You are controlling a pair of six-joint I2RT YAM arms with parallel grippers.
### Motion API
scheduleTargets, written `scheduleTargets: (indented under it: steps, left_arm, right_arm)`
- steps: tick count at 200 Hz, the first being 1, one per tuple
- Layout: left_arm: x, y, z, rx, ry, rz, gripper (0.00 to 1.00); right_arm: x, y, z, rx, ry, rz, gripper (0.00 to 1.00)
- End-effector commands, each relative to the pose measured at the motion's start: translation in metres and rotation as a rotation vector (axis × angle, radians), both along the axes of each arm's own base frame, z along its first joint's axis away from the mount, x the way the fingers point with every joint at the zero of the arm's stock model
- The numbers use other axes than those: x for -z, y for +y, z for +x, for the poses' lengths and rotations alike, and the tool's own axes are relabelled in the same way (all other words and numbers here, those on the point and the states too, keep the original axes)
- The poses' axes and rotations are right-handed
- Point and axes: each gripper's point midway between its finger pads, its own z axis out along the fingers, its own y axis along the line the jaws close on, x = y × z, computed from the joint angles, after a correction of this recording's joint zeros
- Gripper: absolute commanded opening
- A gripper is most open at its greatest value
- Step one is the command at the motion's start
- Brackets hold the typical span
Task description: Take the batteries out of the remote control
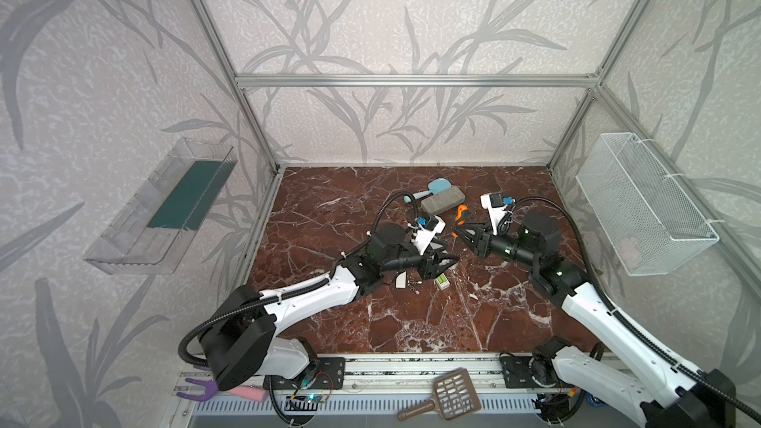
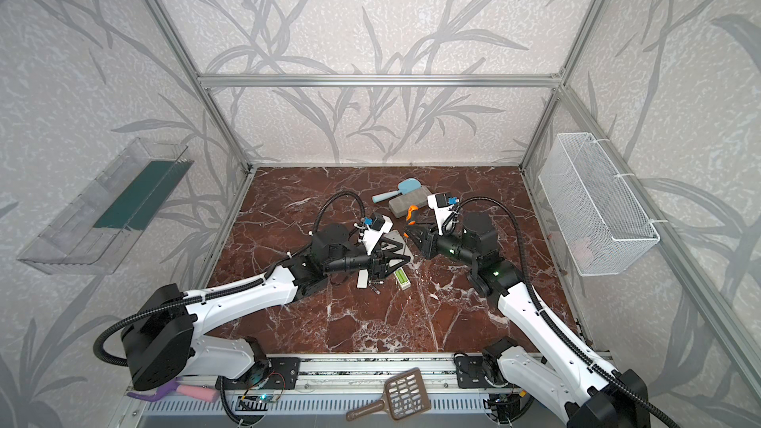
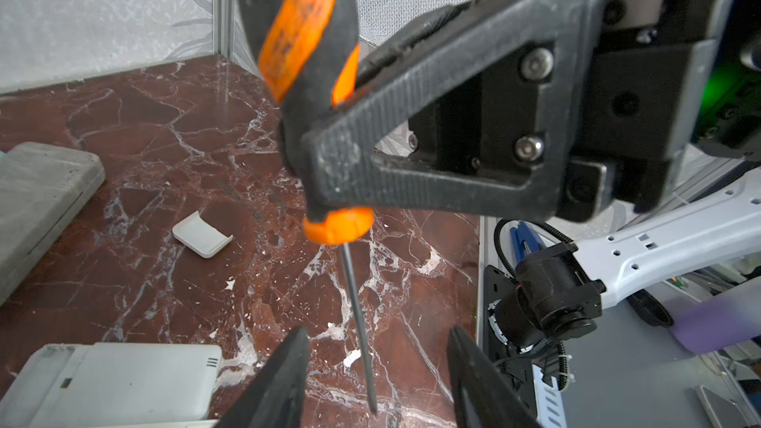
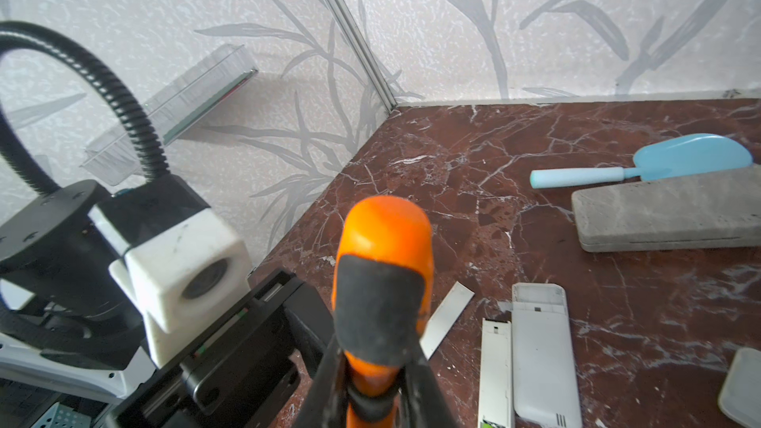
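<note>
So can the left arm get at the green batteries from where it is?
Probably yes. The green batteries lie uncovered, well below the left gripper. Only the screwdriver, held by the right gripper, has its shaft between the left jaws and may need clearing first.

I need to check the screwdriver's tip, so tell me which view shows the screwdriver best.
The left wrist view: the screwdriver shows handle, shaft and tip, clamped in the right gripper. The right wrist view shows only its handle; in both top views it is small, partly hidden.
</note>
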Motion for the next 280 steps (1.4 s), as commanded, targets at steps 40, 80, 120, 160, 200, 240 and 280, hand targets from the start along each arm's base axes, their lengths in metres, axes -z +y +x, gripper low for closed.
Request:
scheduleTargets:
  steps: [40, 80, 120, 160, 200, 240, 280]
  left_arm:
    - [-0.019, -0.002, -0.007, 0.061, 0.020, -0.095, 0.35]
    - [-0.027, 0.007, -0.002, 0.042, 0.032, -0.155, 0.06]
    - [-0.024, 0.013, 0.001, 0.017, 0.012, -0.107, 0.00]
    - [0.006, 0.029, 0.017, -0.091, -0.033, 0.151, 0.00]
    - [0.014, 0.043, 0.030, -0.179, -0.086, 0.279, 0.00]
    - [0.015, 0.046, 0.035, -0.219, -0.105, 0.314, 0.00]
    - [0.016, 0.047, 0.034, -0.224, -0.113, 0.326, 0.00]
  right_arm:
    - [-0.034, 0.008, -0.012, -0.082, -0.133, 0.096, 0.00]
    - [-0.035, 0.011, -0.014, -0.104, -0.141, 0.103, 0.00]
    - [-0.038, 0.012, -0.011, -0.095, -0.103, 0.141, 0.16]
    - [-0.033, 0.004, 0.000, 0.007, 0.049, 0.115, 0.45]
    - [-0.018, 0.007, 0.004, 0.083, 0.201, 0.046, 0.50]
    - [0.003, 0.019, 0.010, 0.128, 0.282, -0.037, 0.51]
    - [0.014, 0.028, 0.021, 0.161, 0.346, -0.051, 0.52]
